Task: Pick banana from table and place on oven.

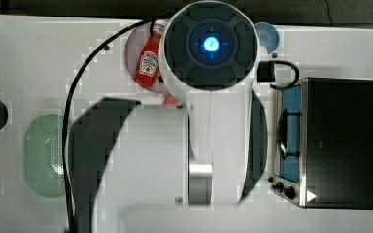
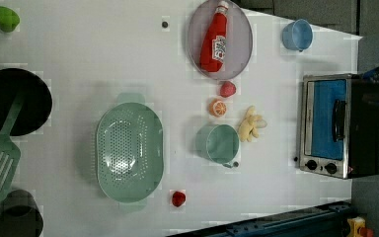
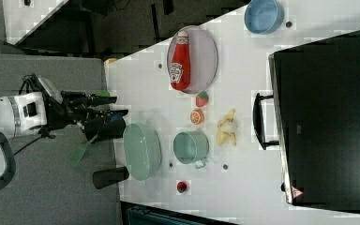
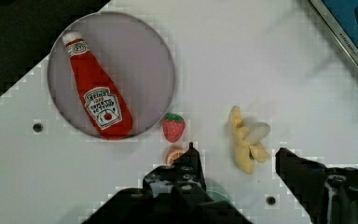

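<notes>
Fingers (image 4: 235, 161) are standing spread open, empty, at the wrist view's lower edge. Banana (image 2: 251, 124) is lying on the worktop (image 2: 79, 59) at the left view's centre right, between the green cup (image 2: 219, 143) and the oven (image 2: 336, 126), touching neither.

Bright even light, soft shadows, somewhat blocky

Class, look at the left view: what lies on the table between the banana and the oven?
Nothing: in the left view, only bare white table separates the banana from the oven door. The right view shows the same gap.
</notes>
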